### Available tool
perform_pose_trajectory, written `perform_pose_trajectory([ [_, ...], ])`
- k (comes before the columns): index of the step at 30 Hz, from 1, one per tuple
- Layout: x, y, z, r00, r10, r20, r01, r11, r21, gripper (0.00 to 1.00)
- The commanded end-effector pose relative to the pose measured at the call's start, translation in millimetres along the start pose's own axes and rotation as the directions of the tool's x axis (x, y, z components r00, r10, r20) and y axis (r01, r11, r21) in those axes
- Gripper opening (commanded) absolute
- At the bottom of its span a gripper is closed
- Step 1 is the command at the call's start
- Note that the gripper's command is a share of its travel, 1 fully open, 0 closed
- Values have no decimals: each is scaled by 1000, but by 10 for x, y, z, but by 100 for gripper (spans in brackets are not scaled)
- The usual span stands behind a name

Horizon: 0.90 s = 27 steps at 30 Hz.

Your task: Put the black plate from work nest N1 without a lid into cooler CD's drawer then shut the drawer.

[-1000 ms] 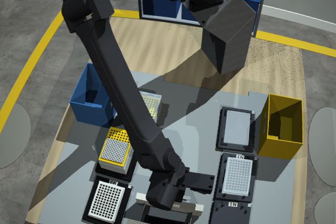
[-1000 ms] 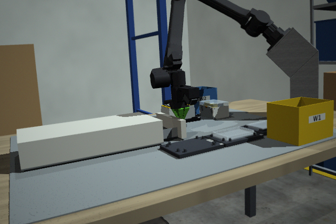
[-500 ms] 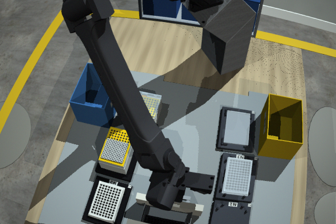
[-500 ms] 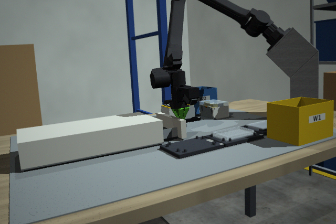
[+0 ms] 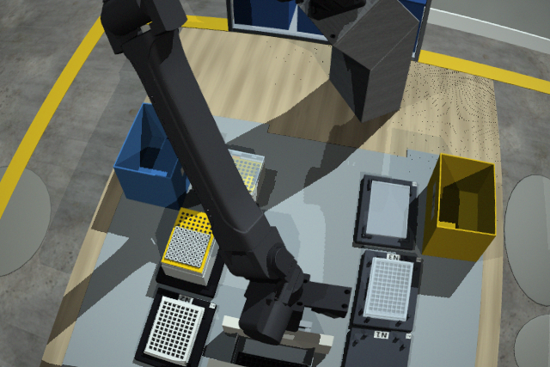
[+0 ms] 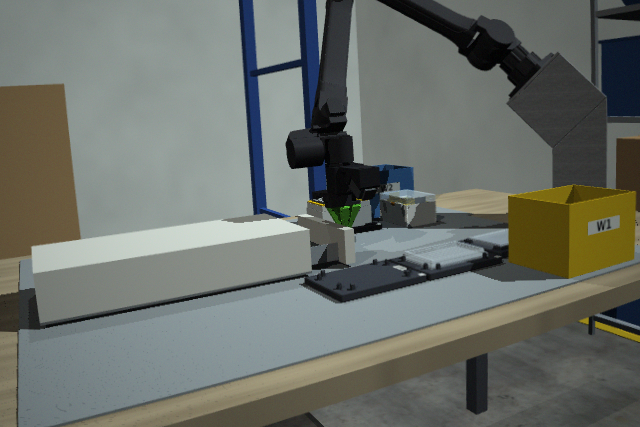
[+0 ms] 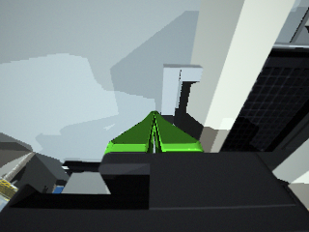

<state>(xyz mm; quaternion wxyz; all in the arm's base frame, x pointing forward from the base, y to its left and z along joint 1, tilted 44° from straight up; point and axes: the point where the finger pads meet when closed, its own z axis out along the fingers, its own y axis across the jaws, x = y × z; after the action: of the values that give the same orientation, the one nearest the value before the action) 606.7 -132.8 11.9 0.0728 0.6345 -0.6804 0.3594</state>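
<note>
We see the black plate (image 7: 280,103), dark with a fine grid of wells, lying in the cooler's (image 6: 170,262) partly open drawer (image 5: 278,356). Our gripper (image 7: 154,140), jaws closed on nothing, hangs just beside the pale bar handle (image 7: 171,89).

The gripper (image 6: 344,215) pointed down with its green jaws shut on nothing, just above the cream bar handle (image 6: 330,236) of the cooler (image 6: 170,262). Right of the jaws on the counter (image 6: 289,360) lay nest N1 (image 6: 361,280), bare.
</note>
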Motion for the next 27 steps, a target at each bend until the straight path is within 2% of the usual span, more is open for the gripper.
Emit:
perform_pose_trajectory([
  [1,-95,-339,-178,1000,22,12,-23,997,71,0],
  [3,-95,-339,-178,1000,22,12,-23,997,71,0],
  [5,-144,-278,-123,1000,6,14,-6,999,44,0],
  [8,-141,-349,-127,1000,13,14,-14,998,55,0],
  [20,-143,-472,-136,1000,9,14,-9,999,50,0],
  [21,-139,-518,-139,1000,16,13,-17,998,62,0],
  [23,-145,-504,-138,1000,7,15,-7,999,46,0],
  [27,-144,-571,-143,1000,9,14,-10,999,51,0],
])
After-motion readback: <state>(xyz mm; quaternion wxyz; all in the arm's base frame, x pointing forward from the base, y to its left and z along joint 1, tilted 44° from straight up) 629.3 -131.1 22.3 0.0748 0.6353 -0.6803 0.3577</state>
